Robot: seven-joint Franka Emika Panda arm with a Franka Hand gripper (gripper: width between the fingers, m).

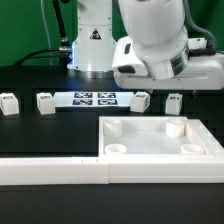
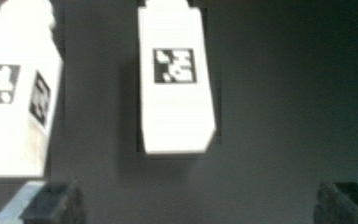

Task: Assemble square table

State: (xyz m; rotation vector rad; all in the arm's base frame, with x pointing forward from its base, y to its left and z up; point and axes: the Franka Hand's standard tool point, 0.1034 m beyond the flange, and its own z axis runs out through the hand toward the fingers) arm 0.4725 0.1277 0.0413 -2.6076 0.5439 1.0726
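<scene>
Gripper (image 2: 194, 205) is open wide and holds nothing. Its fingers (image 2: 43, 205) stand over bare table, clear of a leg (image 2: 176, 95) that lies flat with its tag up. Another tagged white piece sits just beside the leg; can't tell what it is.

Exterior view: the tabletop (image 1: 160, 138) sits sockets-up at approx 5 o'clock from the marker board (image 1: 95, 99), right by the border rail (image 1: 50, 170), contact unclear. The legs (image 1: 45, 101) form a row, two at the board's 9 o'clock and two at its 3 o'clock.

The leg looks like rigid molded plastic — prob. light, stiff, not fragile, and smooth enough to slip. Best hold, I'd say, is across the narrow width at mid-length, pads on the flat side faces — square on, so it won't twist.
</scene>
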